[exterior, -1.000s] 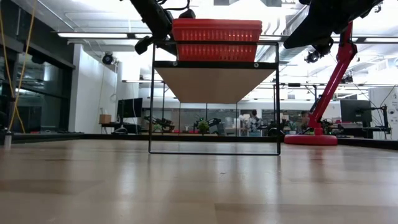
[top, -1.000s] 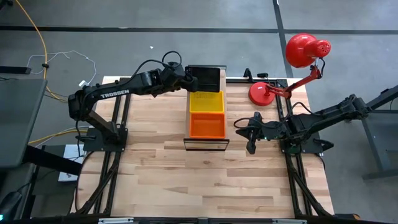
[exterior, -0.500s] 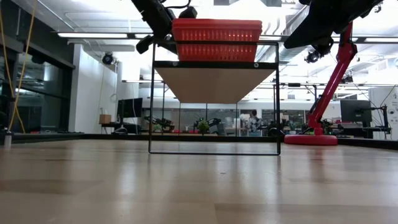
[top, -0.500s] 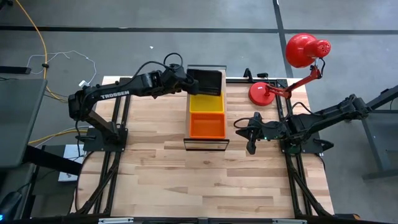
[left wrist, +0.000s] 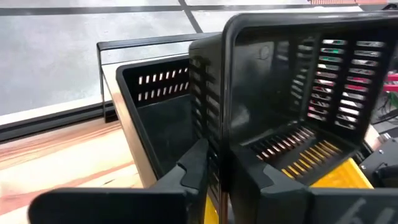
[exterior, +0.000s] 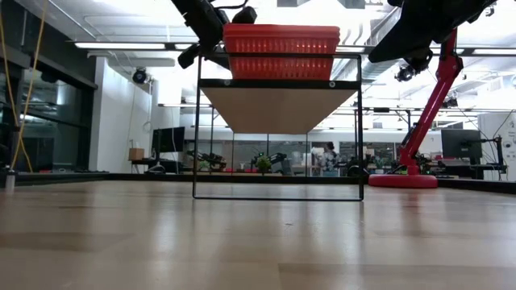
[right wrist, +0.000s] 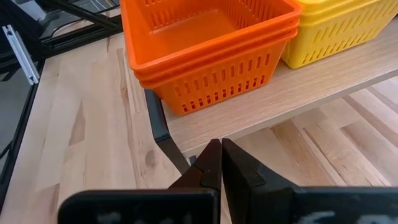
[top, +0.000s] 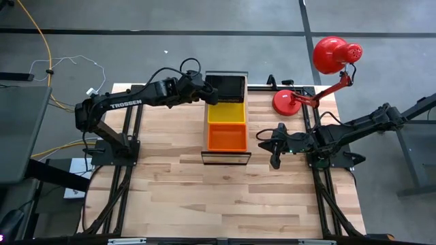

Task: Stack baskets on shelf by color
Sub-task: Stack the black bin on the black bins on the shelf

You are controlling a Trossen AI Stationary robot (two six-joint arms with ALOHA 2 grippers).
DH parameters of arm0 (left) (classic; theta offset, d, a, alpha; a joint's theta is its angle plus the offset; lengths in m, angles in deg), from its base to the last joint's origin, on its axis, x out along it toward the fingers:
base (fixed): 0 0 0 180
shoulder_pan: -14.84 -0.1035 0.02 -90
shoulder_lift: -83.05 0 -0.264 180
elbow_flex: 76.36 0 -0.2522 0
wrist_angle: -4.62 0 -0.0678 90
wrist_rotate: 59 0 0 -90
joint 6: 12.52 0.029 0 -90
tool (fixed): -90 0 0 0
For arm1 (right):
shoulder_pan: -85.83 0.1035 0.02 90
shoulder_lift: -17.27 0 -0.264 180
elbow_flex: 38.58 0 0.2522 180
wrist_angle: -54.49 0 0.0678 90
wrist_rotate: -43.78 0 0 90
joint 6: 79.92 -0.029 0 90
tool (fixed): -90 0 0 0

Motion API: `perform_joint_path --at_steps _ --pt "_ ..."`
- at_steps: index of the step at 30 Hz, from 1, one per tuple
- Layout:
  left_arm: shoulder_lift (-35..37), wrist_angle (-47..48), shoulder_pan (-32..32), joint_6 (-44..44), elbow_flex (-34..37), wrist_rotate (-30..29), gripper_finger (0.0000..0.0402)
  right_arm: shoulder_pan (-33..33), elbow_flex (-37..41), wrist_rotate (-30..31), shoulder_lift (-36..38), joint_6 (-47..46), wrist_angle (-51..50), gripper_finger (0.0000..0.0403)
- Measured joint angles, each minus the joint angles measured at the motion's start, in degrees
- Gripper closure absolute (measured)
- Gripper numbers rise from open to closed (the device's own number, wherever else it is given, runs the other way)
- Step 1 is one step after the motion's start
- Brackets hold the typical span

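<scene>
While the left gripper [left wrist: 217,171] is pinched on the wall of a tilted black basket [left wrist: 298,81], another black basket [left wrist: 161,112] is seen beyond the fingers on the shelf [top: 225,158]; yellow baskets [top: 225,112] and orange baskets [top: 227,138] are nested beside it, lengthwise. The right gripper [right wrist: 221,165] is held pressed together to the right of the shelf.

shelf [top: 225,157] mid-table | three basket stacks [top: 226,138] in a row on it | lamp [top: 289,101] right of shelf, well apart

Robotics laboratory: two arms bolted to a wooden table [top: 204,197], glass partitions [exterior: 266,153], ceiling strip lights [exterior: 137,46], distant workstations.
</scene>
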Motion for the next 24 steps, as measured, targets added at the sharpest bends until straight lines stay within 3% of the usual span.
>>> perform_joint_path --at_steps 10,24 --pt "0.0 -3.2 0.7 1.5 0.0 0.1 0.0324 0.0 0.0 -0.4 0.0 -1.1 0.0 0.0403" --pt "2.9 -4.0 0.7 5.7 -1.6 4.9 0.0241 0.0 0.0 -1.1 0.0 -0.9 0.0 0.0403"
